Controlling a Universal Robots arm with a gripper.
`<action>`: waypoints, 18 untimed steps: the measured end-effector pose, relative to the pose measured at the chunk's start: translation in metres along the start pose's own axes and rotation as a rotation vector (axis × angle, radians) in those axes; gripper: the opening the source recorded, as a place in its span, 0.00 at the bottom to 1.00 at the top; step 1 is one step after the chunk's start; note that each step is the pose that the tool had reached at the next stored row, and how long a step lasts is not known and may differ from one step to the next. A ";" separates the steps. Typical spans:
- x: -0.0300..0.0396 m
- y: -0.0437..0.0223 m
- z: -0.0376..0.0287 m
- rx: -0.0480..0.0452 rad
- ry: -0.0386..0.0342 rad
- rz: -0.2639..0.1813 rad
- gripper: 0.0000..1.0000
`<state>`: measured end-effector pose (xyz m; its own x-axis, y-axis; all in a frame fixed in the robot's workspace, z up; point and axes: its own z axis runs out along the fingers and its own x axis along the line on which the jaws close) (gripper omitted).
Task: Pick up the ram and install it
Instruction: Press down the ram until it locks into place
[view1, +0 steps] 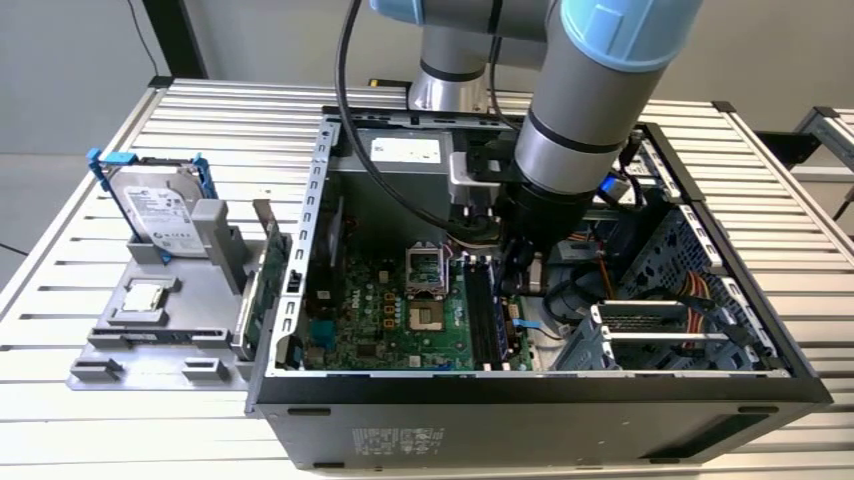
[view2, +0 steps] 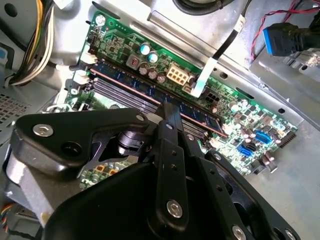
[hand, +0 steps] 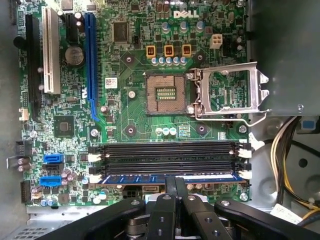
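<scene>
The ram (hand: 150, 178), a narrow blue stick, lies along the motherboard slot nearest the case wall; in the second wrist view the ram (view2: 135, 82) shows its row of chips. My gripper (hand: 176, 181) is shut, its two black fingers together, with the tips resting on the ram's upper edge near the middle. In the second wrist view the gripper (view2: 167, 107) meets the stick from above. In the exterior view my gripper (view1: 518, 290) reaches down inside the open computer case (view1: 534, 385), over the ram (view1: 507, 325).
Three black memory slots (hand: 170, 155) lie beside the ram. The CPU socket (hand: 167, 92) stands with its metal frame (hand: 227, 92) flipped up. Cables (hand: 285, 145) run beside the board. Outside the case, a grey fixture (view1: 147, 330) holds a hard drive (view1: 160, 205), a processor (view1: 144, 298) and a green card (view1: 274, 280).
</scene>
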<state>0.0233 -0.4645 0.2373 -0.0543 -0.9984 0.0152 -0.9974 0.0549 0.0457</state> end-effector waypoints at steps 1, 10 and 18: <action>0.0004 0.0000 0.0007 0.0000 0.0001 0.000 0.00; 0.0008 -0.0006 0.0109 -0.0016 0.0000 0.000 0.00; 0.0007 -0.0009 0.0174 -0.0016 0.0001 0.000 0.00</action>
<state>0.0234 -0.4655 0.2199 -0.0542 -0.9984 0.0153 -0.9974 0.0549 0.0472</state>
